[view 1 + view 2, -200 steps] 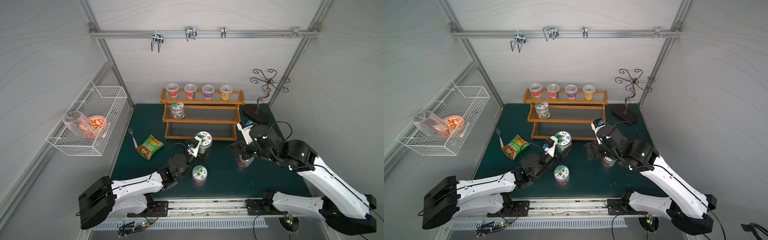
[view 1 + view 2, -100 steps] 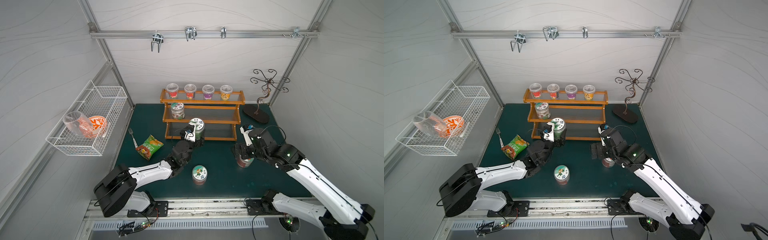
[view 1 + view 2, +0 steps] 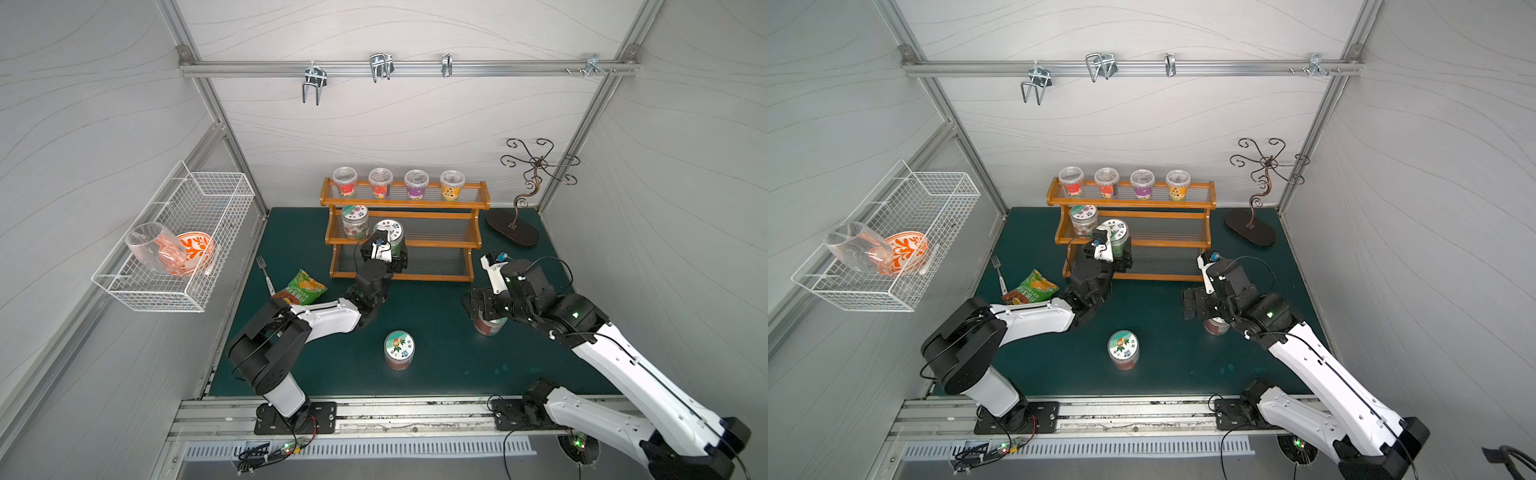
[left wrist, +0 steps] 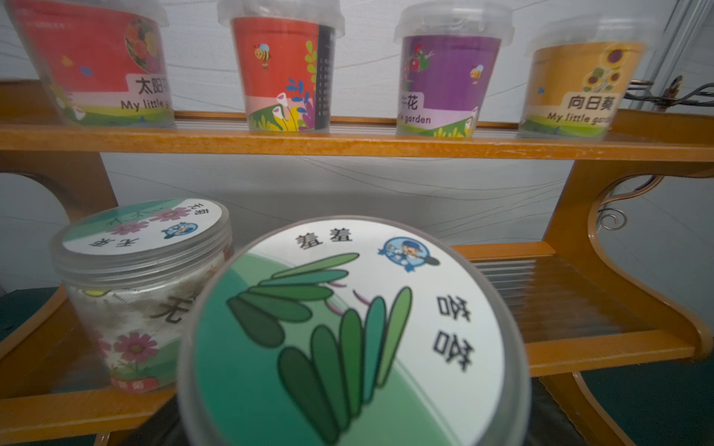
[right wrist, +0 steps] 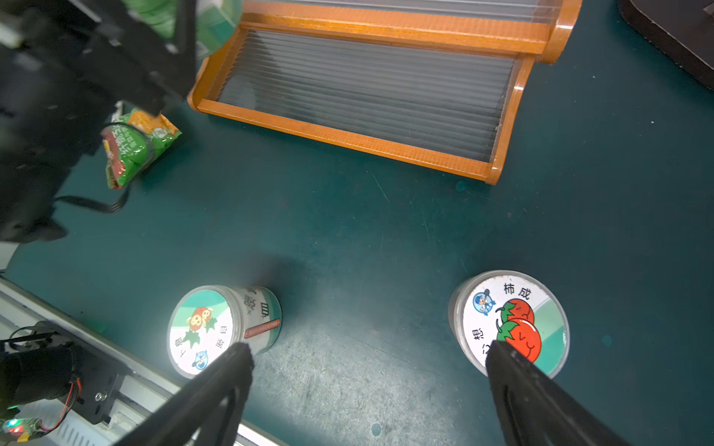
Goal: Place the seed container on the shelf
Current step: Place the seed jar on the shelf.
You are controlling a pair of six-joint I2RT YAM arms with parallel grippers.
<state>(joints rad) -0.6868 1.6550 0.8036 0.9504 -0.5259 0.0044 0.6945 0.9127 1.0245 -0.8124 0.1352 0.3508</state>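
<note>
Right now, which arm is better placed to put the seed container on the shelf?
Left. The left gripper holds the seed container at the middle tier of the shelf; the right gripper is open, empty.

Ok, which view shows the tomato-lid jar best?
The right wrist view: the tomato-lid jar stands upright, its lid picture almost fully visible. In both top views the right arm covers most of the jar, leaving only a reddish side. The left wrist view does not show it.
</note>
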